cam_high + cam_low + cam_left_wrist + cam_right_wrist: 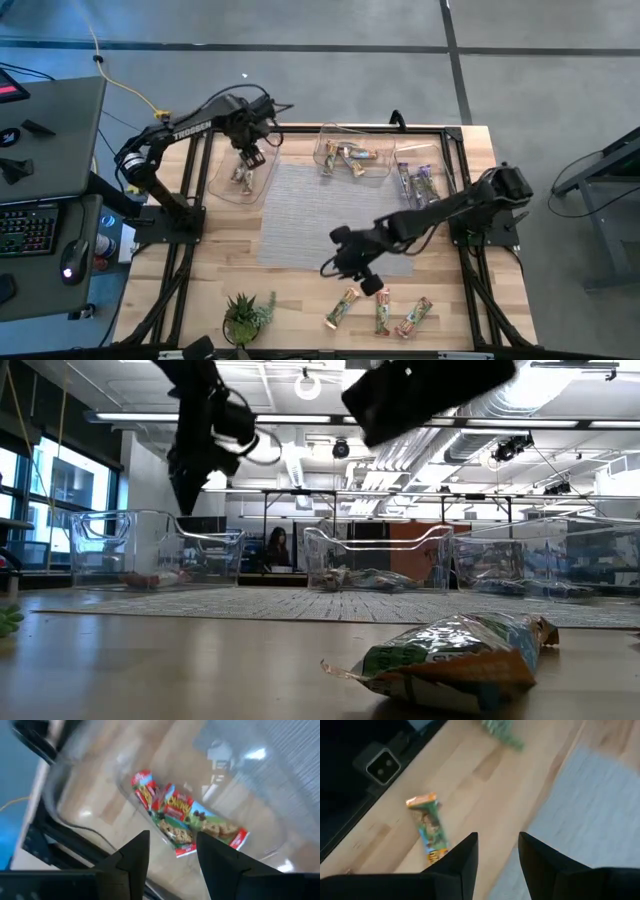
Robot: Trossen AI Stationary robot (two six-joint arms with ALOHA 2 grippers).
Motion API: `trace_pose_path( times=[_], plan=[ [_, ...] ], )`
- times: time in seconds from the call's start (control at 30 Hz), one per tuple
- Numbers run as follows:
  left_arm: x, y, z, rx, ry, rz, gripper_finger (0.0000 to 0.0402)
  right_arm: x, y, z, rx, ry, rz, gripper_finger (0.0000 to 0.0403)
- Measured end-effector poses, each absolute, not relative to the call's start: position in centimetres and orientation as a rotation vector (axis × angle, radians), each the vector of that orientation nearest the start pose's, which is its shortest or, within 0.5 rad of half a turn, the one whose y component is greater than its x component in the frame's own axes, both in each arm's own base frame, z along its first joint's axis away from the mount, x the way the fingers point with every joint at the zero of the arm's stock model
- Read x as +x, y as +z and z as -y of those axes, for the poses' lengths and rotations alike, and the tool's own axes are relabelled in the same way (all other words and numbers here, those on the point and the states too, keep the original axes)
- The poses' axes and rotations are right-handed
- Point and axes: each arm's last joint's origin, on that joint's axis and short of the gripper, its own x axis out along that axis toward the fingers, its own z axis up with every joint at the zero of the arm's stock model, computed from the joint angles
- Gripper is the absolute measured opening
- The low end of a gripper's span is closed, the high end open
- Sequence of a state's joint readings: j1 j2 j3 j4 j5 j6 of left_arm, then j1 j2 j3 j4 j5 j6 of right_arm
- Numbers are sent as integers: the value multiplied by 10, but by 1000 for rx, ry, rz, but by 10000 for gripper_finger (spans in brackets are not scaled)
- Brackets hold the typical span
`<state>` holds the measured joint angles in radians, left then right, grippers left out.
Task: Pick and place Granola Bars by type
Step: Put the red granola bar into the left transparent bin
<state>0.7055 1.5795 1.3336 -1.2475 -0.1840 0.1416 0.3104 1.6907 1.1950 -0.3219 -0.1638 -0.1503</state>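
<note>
Two red-pink Granola Bars [185,820] lie in the left clear tub [218,185] at the far left. My left gripper [172,851] hangs open just above them, pointing down, and also shows in the high view [248,156]. My right gripper [362,278] stands open over the near middle of the table, slanting down, with nothing between its fingers. A green-orange bar [430,832] lies flat on the wood just beyond its fingers. Two more bars [382,311] [415,317] lie beside that one [342,307] near the front edge.
The middle tub [385,172] holds green-orange bars and the right tub [437,160] holds blue-purple bars, both at the far edge. A grey mat [310,215] covers the table's middle. A small potted plant [245,315] stands at the near left. A black frame [470,290] edges the table.
</note>
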Motion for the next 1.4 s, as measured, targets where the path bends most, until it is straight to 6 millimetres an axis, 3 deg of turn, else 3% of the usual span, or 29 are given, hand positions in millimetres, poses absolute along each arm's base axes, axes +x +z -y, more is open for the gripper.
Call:
trace_pose_path(
  times=[0.13, 0.3, 0.63, 0.83, 1.07, 1.4],
  plan=[
    [218, 299, -192, -275, 615, -1419, 156, 341, 213, -133, -140, 516, -879, 124],
    [222, 322, -194, -263, 621, -1332, 156, 326, 214, -150, -80, 506, -964, 124],
    [224, 328, -194, -304, 610, -1288, 156, 273, 203, -184, -238, 551, -1272, 124],
    [226, 328, -193, -327, 605, -1267, 156, 259, 203, -205, -386, 688, -1226, 124],
    [228, 329, -194, -390, 633, -1218, 156, 257, 203, -216, -458, 678, -1141, 124],
    [235, 329, -187, -400, 577, -1198, 156, 246, 155, -212, -456, 707, -1013, 124]
  ],
)
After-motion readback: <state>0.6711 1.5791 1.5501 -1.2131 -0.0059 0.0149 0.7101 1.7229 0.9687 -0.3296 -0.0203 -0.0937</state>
